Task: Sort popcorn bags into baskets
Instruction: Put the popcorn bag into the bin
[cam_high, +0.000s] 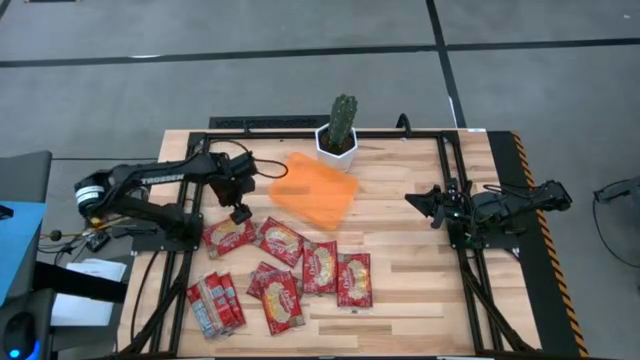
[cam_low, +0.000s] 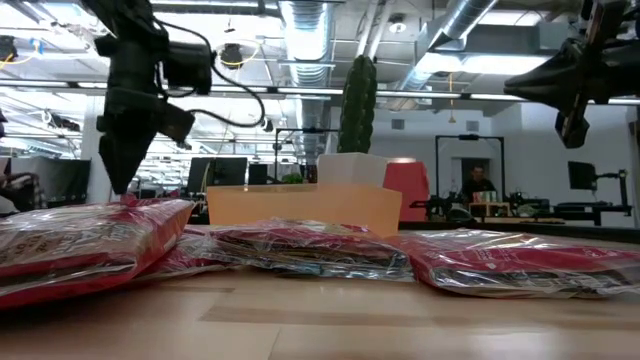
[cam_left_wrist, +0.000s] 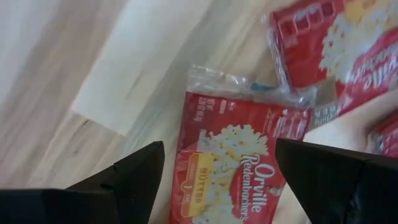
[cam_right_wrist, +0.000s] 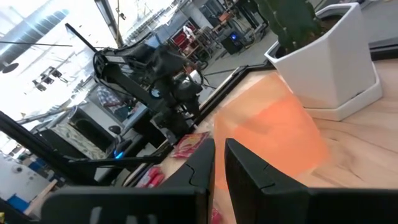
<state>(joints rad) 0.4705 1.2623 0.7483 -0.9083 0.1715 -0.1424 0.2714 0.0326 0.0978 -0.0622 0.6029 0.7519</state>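
Several red popcorn bags lie flat on the near half of the table, with narrower striped ones at the near left. The orange tray sits tilted beside the white cactus pot. My left gripper points down, open, just over the leftmost bag. In the left wrist view its fingers stand on either side of that bag without touching it. My right gripper waits shut at the right, raised off the table.
A white pot with a cactus stands at the far edge behind the tray. A black frame runs around the wooden table top. Bare wood lies between the bags and the right arm.
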